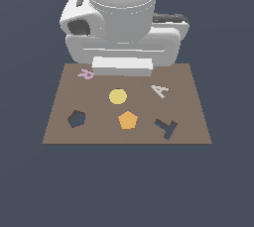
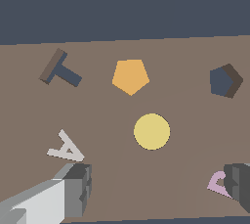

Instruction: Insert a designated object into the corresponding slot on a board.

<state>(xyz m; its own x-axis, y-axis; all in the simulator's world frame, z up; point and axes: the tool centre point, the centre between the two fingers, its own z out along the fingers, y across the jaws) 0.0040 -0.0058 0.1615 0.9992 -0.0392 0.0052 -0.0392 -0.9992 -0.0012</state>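
Dark slate-blue ground surrounds the scene on every side, and on it lies the brown board, which serves as the worktop for all the small pieces. Above its far edge hangs the white Panda arm, bulky and well clear of the pieces. By my reading the task stands at its first step, the approach: nothing has been picked up and the arm has not yet come over its target. The gripper shows in the wrist view with its fingers spread wide apart and nothing between them. The next move seems to call for travelling over the orange pentagon piece, descending, closing on it, then carrying it toward the exterior view's left to the pentagon slot, with its corners turned to match. That piece lies flat near the middle of the board's near half, between the slot and the dark T-shaped cut-out, just in front of the yellow disc. It is thin, matte, evenly coloured, and looks similar in size to the hole. A white letter A and a pink letter piece lie farther back.
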